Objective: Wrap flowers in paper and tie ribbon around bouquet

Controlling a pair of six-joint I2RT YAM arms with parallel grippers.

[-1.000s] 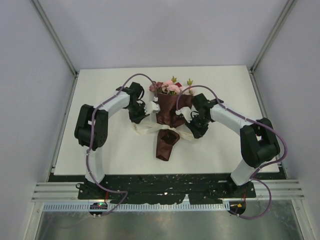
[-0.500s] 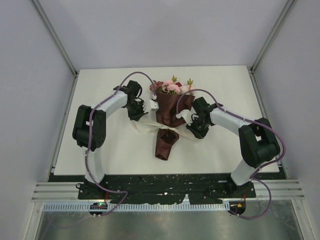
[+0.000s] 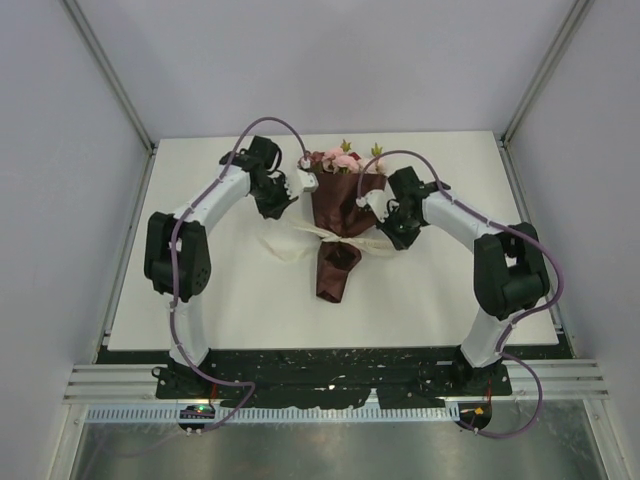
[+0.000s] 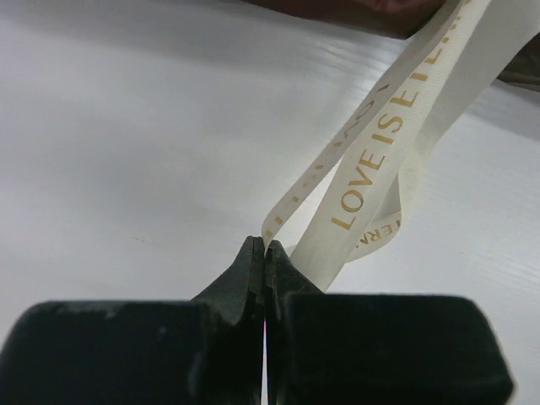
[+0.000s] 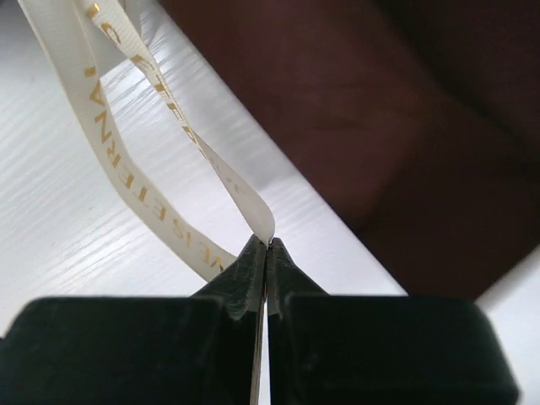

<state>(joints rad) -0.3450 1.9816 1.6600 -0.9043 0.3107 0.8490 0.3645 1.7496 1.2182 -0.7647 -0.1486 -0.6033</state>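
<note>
Either side of the bouquet [image 3: 338, 215], left gripper [image 4: 264, 246] and right gripper [image 5: 266, 243] each clamp the ribbon [image 4: 371, 160], probably limp, light and slick, best pinched flat across its width

The ribbon [image 4: 363, 177] cut off by the top edge in both wrist views, blurred farther off.

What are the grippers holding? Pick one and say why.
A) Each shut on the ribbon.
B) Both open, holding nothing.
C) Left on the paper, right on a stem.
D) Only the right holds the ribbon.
A: in the wrist views, the left gripper and the right gripper each pinch a strand of the ribbon between closed jaws.
</note>
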